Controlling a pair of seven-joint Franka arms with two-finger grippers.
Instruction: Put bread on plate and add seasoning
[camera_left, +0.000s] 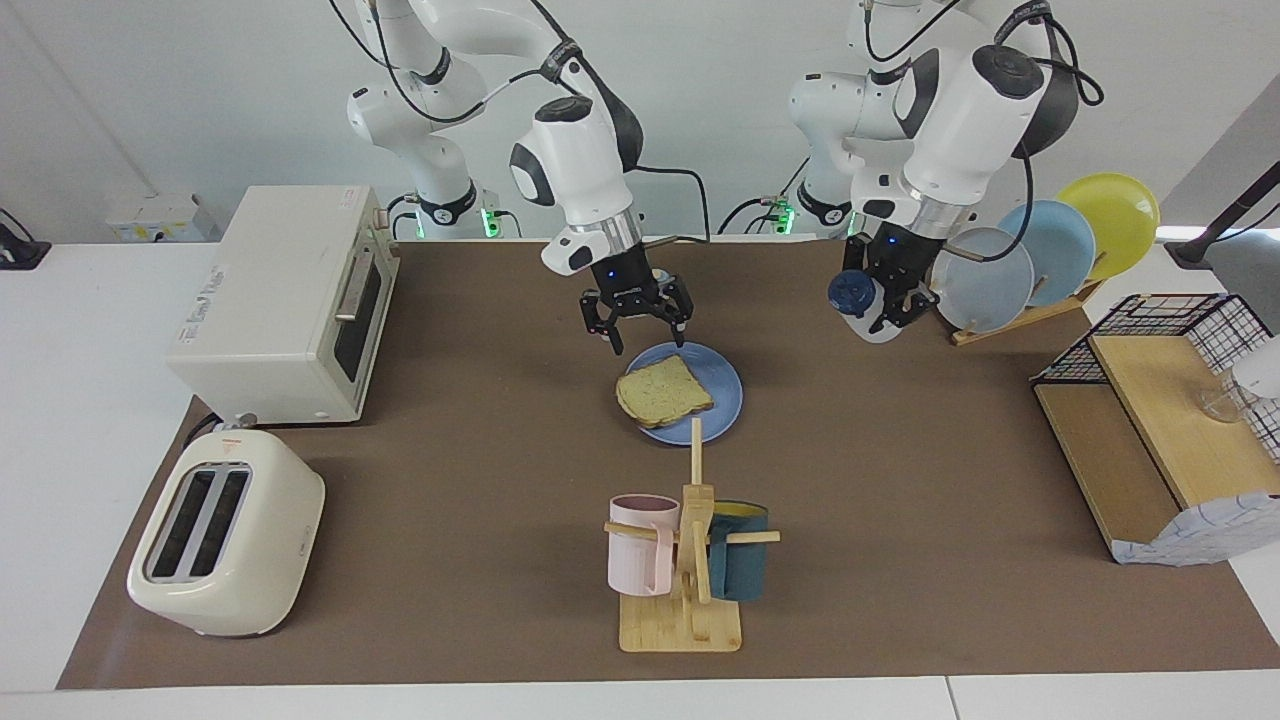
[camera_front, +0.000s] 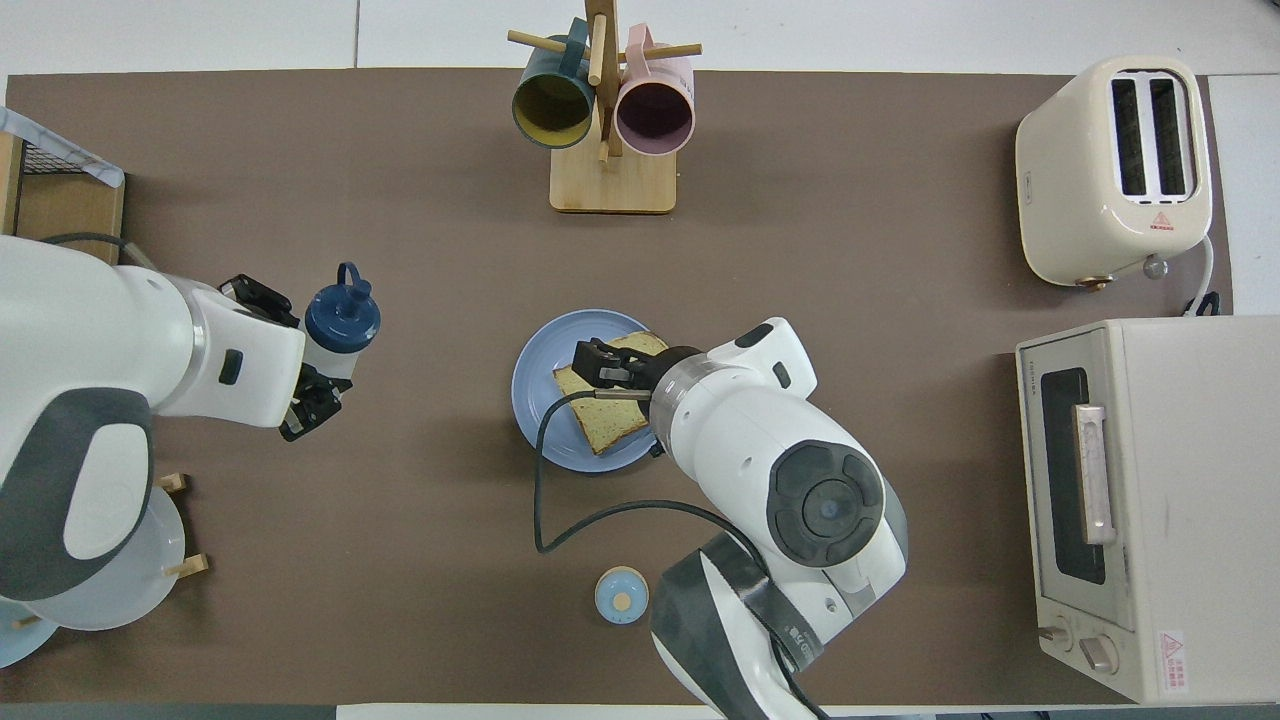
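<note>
The bread (camera_left: 664, 390) (camera_front: 610, 408) lies flat on the blue plate (camera_left: 726, 385) (camera_front: 535, 385) at the middle of the mat. My right gripper (camera_left: 637, 326) (camera_front: 598, 362) hangs open well above the slice, holding nothing. The seasoning (camera_left: 853, 296) (camera_front: 341, 320), a translucent bottle with a navy looped cap, is up in the air and tilted. My left gripper (camera_left: 893, 296) (camera_front: 305, 355) is shut on its body, over the mat between the plate and the dish rack.
A mug tree (camera_left: 690, 560) with a pink and a teal mug stands farther from the robots than the plate. A toaster (camera_left: 225, 535) and toaster oven (camera_left: 290, 300) occupy the right arm's end. A dish rack (camera_left: 1031, 316) and wooden shelf (camera_left: 1160, 430) occupy the left arm's end. A small bell (camera_front: 620, 595) sits near the robots.
</note>
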